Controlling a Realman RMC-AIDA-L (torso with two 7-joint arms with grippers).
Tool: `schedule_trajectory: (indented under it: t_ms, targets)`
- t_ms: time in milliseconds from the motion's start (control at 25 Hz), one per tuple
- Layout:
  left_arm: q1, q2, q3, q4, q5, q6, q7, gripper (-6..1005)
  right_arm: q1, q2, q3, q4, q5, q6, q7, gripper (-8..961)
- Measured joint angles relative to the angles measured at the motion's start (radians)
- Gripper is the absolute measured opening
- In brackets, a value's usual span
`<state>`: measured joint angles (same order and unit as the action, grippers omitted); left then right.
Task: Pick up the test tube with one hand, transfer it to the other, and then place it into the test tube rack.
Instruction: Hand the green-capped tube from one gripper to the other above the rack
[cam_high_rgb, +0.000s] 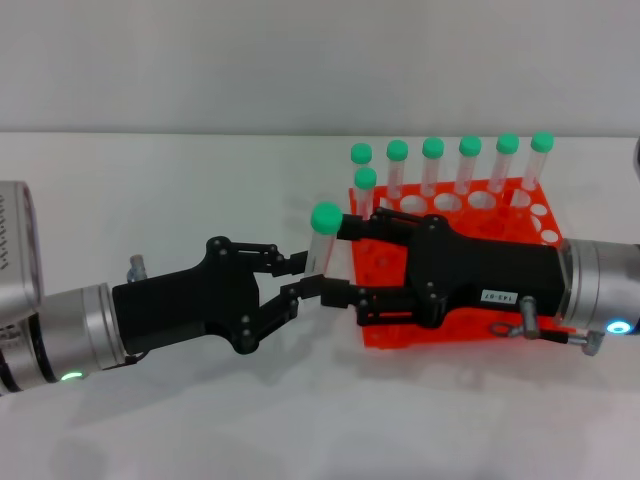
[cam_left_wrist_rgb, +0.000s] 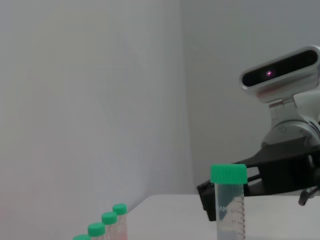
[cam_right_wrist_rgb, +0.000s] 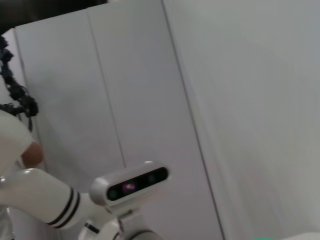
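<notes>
Spreading white beneath everything, the tabletop (cam_high_rgb: 200, 180). Sitting on it toward the right side, the test tube rack (cam_high_rgb: 520, 205), orange-red, carrying seven green-capped spare tubes (cam_high_rgb: 470, 165) upright along its far rows and left edge.

Reaching in from the left, the left hand (cam_high_rgb: 302, 277), black, on a silver wrist with a green light; pinching the test tube (cam_high_rgb: 322, 238) between its fingertips (cam_high_rgb: 296, 263), low on the tube's body. Reaching in from the right and hanging over the front of the rack, the right hand (cam_high_rgb: 350, 262), black with a small white label, bluish light at the wrist; fingers (cam_high_rgb: 365, 225) lying on either side of the same tube, one just under the cap and one lower; cannot tell whether actually clamping or merely bracketing it.

Standing upright in the air between the two hands, just left of the rack, the test tube, green cap on top. Showing close in the left wrist view, the same tube (cam_left_wrist_rgb: 230, 205) with printed graduations, the right hand's dark body (cam_left_wrist_rgb: 280, 175) behind it.
</notes>
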<state>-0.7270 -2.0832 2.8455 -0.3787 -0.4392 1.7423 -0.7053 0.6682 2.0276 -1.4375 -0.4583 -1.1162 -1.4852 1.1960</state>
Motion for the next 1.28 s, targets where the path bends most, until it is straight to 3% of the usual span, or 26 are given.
schedule_trajectory:
  t_ms: [400, 880, 1000, 1280]
  targets:
    - [-0.012, 0.000, 0.000, 0.032, 0.015, -0.023, 0.005, 200, -0.007, 0.000, -0.137, -0.008, 0.154, 0.044, -0.083, 868]
    - [-0.032, 0.000, 0.000, 0.047, 0.027, -0.027, 0.007, 200, -0.023, 0.000, -0.149, -0.008, 0.187, 0.091, -0.138, 868]
    - [-0.032, 0.000, 0.000, 0.047, 0.027, -0.028, 0.007, 200, -0.030, 0.000, -0.146, -0.008, 0.190, 0.094, -0.148, 666]
    - [-0.032, 0.001, 0.000, 0.058, 0.027, -0.035, 0.006, 200, -0.040, 0.000, -0.148, -0.008, 0.191, 0.097, -0.165, 534]
